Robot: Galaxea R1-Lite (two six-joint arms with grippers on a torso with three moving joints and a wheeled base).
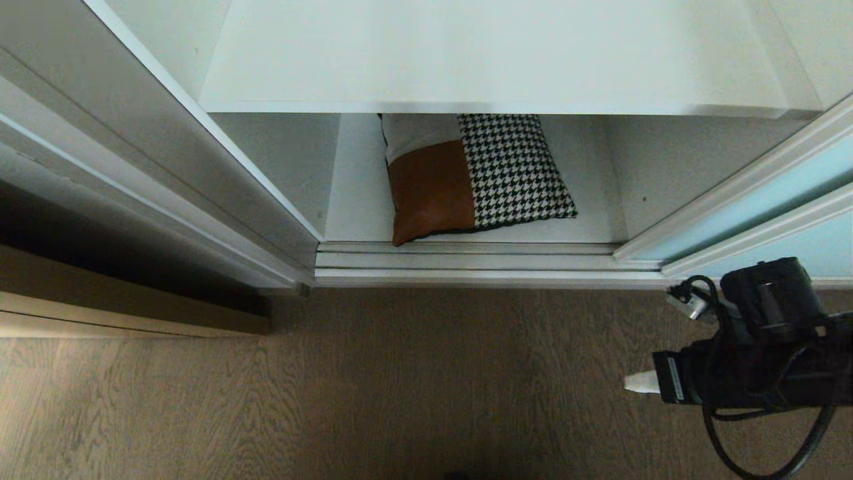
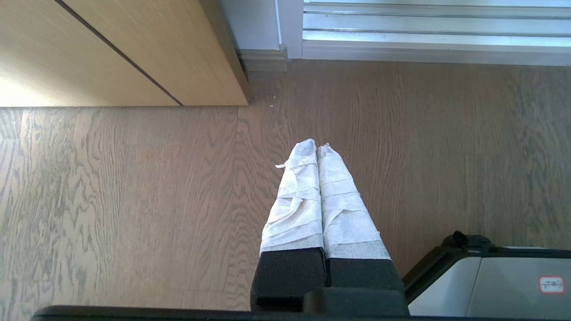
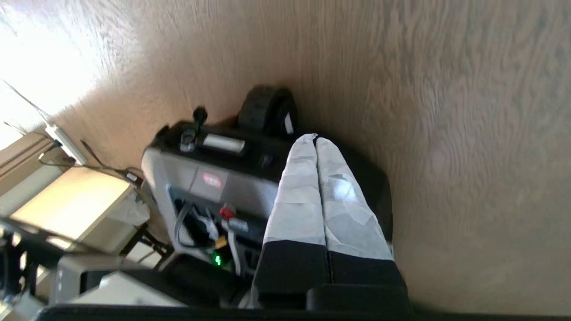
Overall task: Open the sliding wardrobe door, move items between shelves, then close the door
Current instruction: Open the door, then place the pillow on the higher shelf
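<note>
Head view, one cushion (image 1: 474, 175), two shelves (image 1: 493, 57).

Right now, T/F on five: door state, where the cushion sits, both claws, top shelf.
1. The sliding wardrobe door covers the cushion. False: it stands at the right, the compartment is open.
2. The cushion lies on the lower shelf. True.
3. The right claw grips the cushion. False: shut on nothing, over the floor.
4. The left claw is shut and empty. True.
5. A second cushion lies on the upper shelf. False: nothing shows on it.
</note>
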